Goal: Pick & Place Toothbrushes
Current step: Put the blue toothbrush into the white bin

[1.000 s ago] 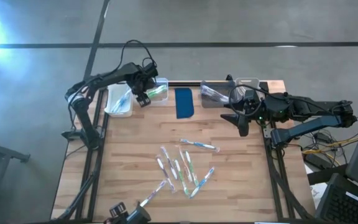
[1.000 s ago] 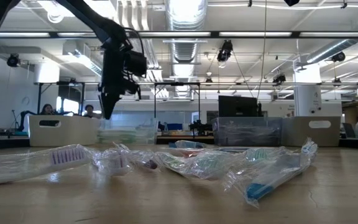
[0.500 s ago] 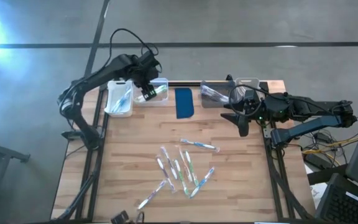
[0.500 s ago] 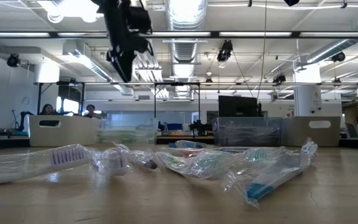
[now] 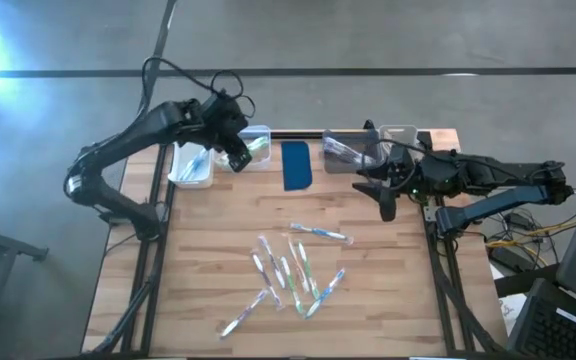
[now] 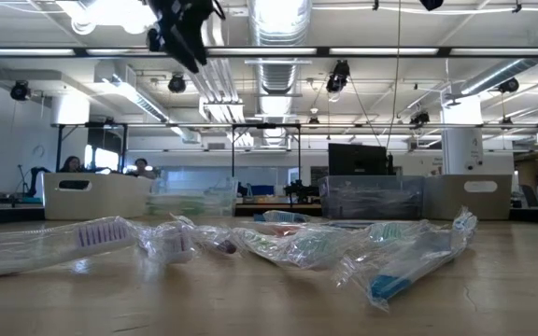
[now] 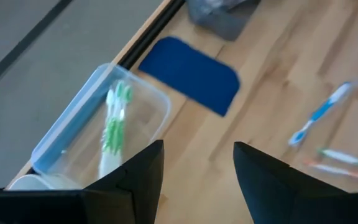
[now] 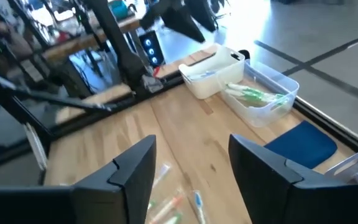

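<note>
1. Toothbrushes (image 5: 293,270) lie in a loose cluster near the middle of the desk (image 5: 208,250), each in a crinkly clear wrapper, with one blue one (image 5: 320,234) a little apart toward the far side. Overlapping wrappers could mean a pinch on one drags a neighbour along.

2. Sorted ones already sit at the far edge: green-accented brushes in the clear bin (image 5: 256,147), blue-accented ones in the white bin (image 5: 192,160). A brush dropped in the wrong bin would spoil the colour sort.

3. The left tool (image 5: 234,152) hangs above the clear bin, its fingers (image 7: 135,180) spread and empty, as the left wrist view shows. Since it is high, as the low view suggests, a descent toward the pile has a long way to go; a steep approach could skid a wrapper across the wood.

4. The right tool (image 5: 386,190) hovers near the grey bin (image 5: 353,152) at the far right, fingers (image 8: 129,174) apart with nothing between them. Its path to the pile passes the lone blue brush; a low sweep could knock it.

5. The dark blue pad (image 5: 297,165) lies between the bins. A brush released short of a bin could land on it.

6. Both arms may reach for the same cluster; if they do so together, they could collide.

7. Slippery wrappers may slide out of a light grip during the carry.
</note>
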You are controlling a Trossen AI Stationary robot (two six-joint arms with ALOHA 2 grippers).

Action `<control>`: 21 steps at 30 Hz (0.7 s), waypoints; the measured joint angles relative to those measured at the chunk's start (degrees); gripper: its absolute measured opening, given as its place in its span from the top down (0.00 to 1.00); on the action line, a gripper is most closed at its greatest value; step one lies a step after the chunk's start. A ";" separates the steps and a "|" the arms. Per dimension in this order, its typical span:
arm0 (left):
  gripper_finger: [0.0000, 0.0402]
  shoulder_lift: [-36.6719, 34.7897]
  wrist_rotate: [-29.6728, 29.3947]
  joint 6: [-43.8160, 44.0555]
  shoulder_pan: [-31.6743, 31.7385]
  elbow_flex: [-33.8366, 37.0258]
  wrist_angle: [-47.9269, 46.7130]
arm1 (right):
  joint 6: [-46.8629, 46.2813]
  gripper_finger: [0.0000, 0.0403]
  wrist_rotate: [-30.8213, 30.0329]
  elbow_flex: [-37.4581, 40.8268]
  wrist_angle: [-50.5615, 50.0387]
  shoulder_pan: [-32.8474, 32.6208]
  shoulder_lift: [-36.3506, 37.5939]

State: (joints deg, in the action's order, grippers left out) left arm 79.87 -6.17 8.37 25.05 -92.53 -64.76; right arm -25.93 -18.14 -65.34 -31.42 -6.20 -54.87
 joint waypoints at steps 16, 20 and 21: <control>0.51 -4.48 -0.05 6.58 -4.60 0.06 2.19 | 2.59 0.56 5.84 0.00 -11.63 0.04 -18.60; 0.51 -4.50 -0.07 6.18 -5.00 0.06 2.19 | 2.46 0.52 8.96 0.00 -13.49 0.00 -23.52; 0.51 -4.48 -0.08 5.99 -5.00 0.06 2.22 | 2.98 0.51 9.27 0.00 -13.31 0.00 -24.83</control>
State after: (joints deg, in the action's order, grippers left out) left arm 75.39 -6.26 14.35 20.05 -92.47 -62.53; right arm -22.95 -8.87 -65.34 -44.73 -6.20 -79.71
